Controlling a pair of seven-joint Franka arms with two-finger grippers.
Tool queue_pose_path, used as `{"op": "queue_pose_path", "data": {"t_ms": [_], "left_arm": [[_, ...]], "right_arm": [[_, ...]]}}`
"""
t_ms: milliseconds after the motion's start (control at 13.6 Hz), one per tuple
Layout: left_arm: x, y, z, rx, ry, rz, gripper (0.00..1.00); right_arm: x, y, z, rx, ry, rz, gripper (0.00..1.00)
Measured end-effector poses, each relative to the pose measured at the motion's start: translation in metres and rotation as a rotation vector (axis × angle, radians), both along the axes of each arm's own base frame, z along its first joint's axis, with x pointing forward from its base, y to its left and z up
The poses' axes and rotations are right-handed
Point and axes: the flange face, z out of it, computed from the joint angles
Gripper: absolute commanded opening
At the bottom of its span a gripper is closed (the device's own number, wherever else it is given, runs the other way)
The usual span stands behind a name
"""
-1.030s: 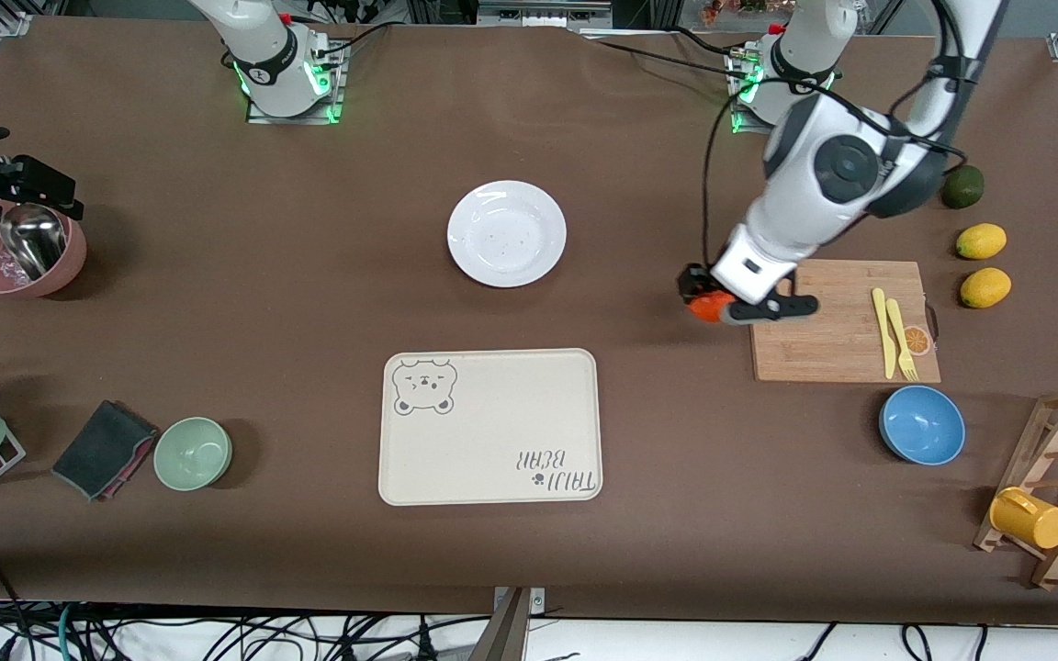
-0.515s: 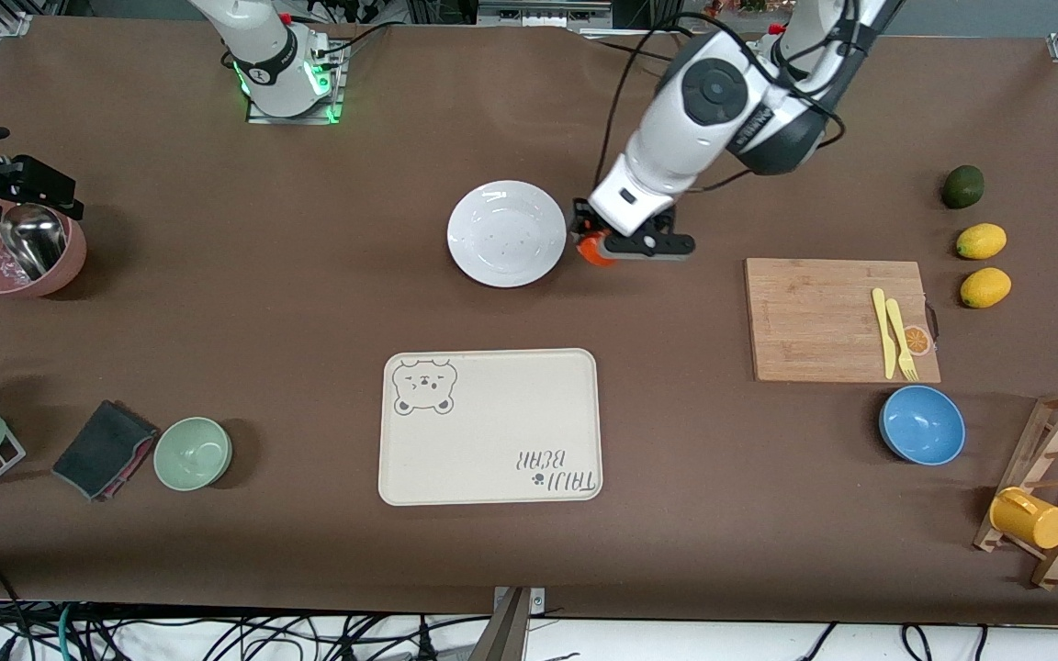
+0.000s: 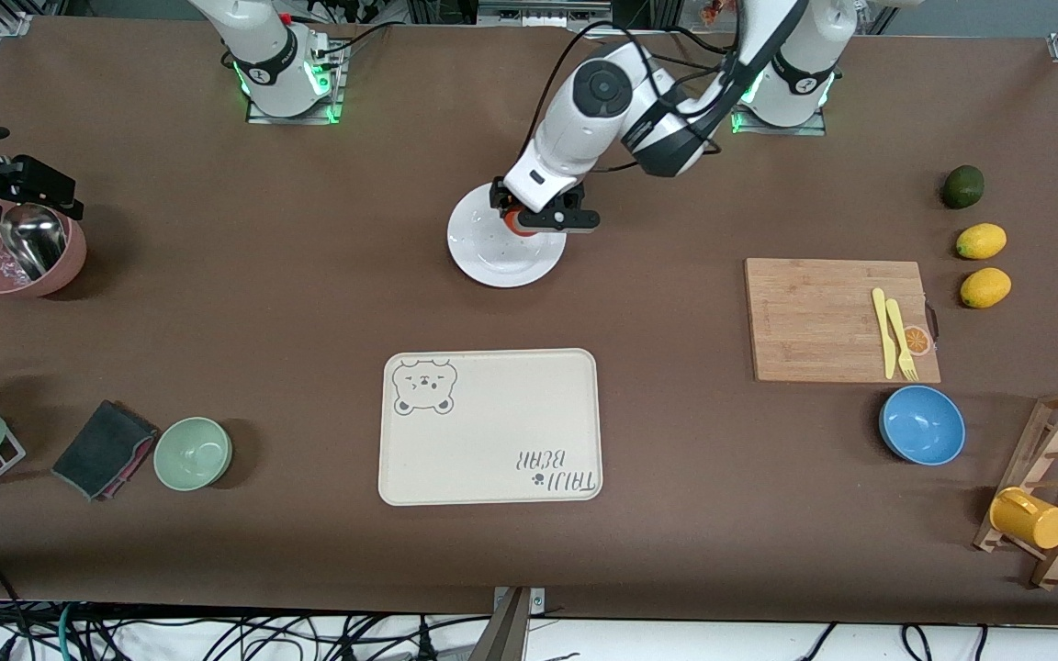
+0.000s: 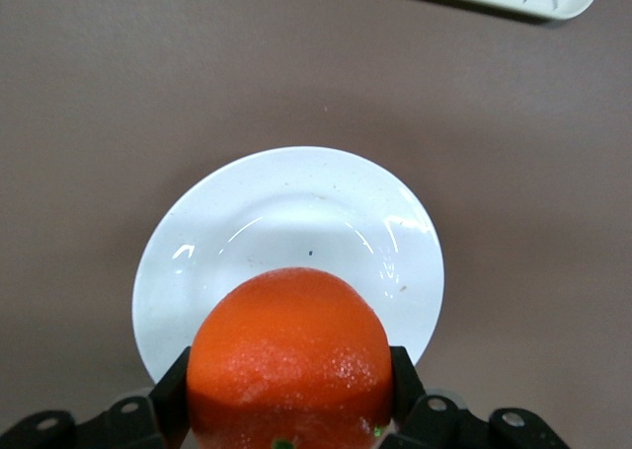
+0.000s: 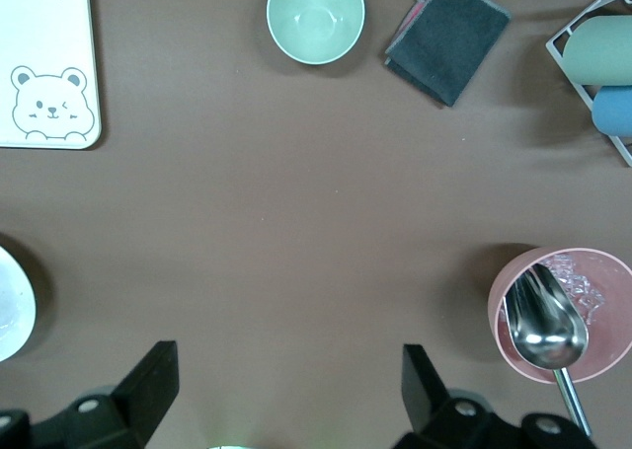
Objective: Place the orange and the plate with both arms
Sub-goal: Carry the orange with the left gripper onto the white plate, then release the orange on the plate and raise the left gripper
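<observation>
Left gripper [image 3: 529,218] carried glossy round orange [image 4: 289,350] over white plate [image 3: 492,262].

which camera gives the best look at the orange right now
The left wrist view: the round red-orange fruit fills the foreground, clamped in the left end effector above the round white plate. The front view shows only a sliver of it under the arm. The right wrist view does not show it; the right arm waits.

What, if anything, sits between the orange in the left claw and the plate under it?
Nothing visible. The left claw holds the orange directly over the plate, whose white surface is bare apart from a few tiny specks. The right claw waits open near the pink bowl.
</observation>
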Motion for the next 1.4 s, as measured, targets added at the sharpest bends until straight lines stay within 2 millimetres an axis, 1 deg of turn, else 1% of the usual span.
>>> {"op": "queue_pose_path", "data": {"t_ms": [294,368,589,662,736,810,883,957,1030,1104,1251,1398], "left_arm": [[0.003,-0.015,-0.040,0.036,0.052,0.055,0.00],[0.001,-0.019,-0.051,0.048,0.065,0.067,0.05],[-0.004,-0.032,-0.087,0.060,0.085,0.093,0.06],[-0.005,-0.033,-0.098,0.055,0.085,0.099,0.08],[-0.004,-0.034,-0.106,0.055,0.088,0.104,0.16],[-0.003,-0.033,-0.110,0.056,0.091,0.107,0.30],[-0.003,-0.034,-0.110,0.055,0.091,0.108,0.44],[-0.003,-0.034,-0.110,0.055,0.092,0.108,0.79],[-0.003,-0.034,-0.110,0.055,0.092,0.109,0.91],[-0.002,-0.034,-0.110,0.056,0.092,0.113,1.00],[0.002,-0.030,-0.114,0.063,0.092,0.124,1.00],[0.011,-0.026,-0.109,0.061,0.082,0.139,1.00]], "right_arm": [[0.000,0.000,0.000,0.000,0.000,0.000,1.00],[0.000,0.000,0.000,0.000,0.000,-0.001,1.00],[0.000,0.000,0.000,0.000,0.000,-0.001,1.00],[0.000,0.000,0.000,0.000,0.000,-0.001,1.00],[0.000,0.000,0.000,0.000,0.000,-0.001,1.00],[0.000,0.000,0.000,0.000,0.000,-0.001,1.00],[0.000,0.000,0.000,0.000,0.000,-0.001,1.00],[0.000,0.000,0.000,0.000,0.000,-0.001,1.00],[0.000,0.000,0.000,0.000,0.000,-0.001,1.00],[0.000,0.000,0.000,0.000,0.000,-0.001,1.00],[0.000,0.000,0.000,0.000,0.000,-0.001,1.00],[-0.001,0.000,-0.002,0.001,0.010,0.000,1.00]]}}
